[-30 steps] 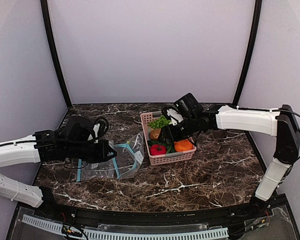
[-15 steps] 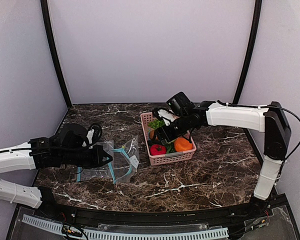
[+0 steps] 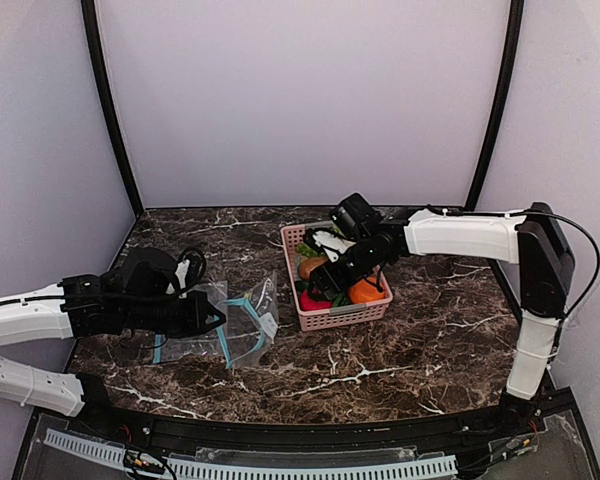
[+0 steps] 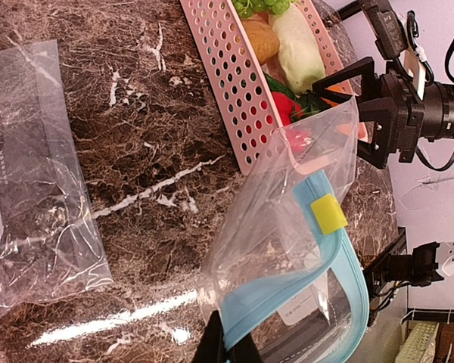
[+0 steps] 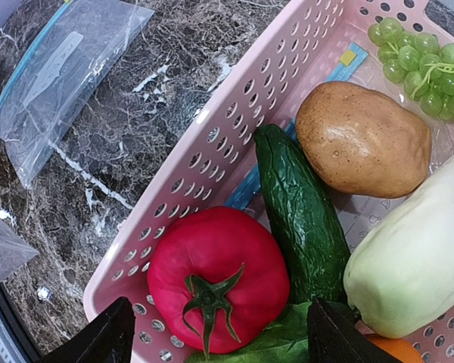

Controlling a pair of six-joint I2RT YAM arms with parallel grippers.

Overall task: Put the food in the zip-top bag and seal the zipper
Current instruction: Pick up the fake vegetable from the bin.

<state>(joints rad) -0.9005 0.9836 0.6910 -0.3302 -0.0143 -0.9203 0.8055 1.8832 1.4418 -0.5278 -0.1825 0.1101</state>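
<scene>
The left claw (image 4: 228,349) is clenched on the bag (image 4: 280,227): its fingers pinch the edge just at the blue zipper (image 4: 287,299). This lifts that side of the bag off the table (image 3: 430,340). The zipper is not sealed, its two strips stand apart, and a yellow tab (image 4: 329,214) sits on one of them. The bag is to the left of the pink basket (image 5: 234,144), near it but not touching. A second bag (image 4: 38,174) lies flat on the table farther left. The right claw (image 5: 219,321) hangs over the near end of the basket with its jaws spread wide and holding nothing. One finger is on each side of the tomato (image 5: 216,276), and the gap is wider than the fruit. I cannot tell if the fingertips touch it or the basket. All the food is in the basket. A cucumber (image 5: 299,219) lies just beside the tomato, a potato (image 5: 363,140) behind it, the grapes (image 5: 420,57) at the far end, and a pale long vegetable (image 5: 416,249) on the right. Only a small part of the orange (image 5: 386,349) is seen under it.
</scene>
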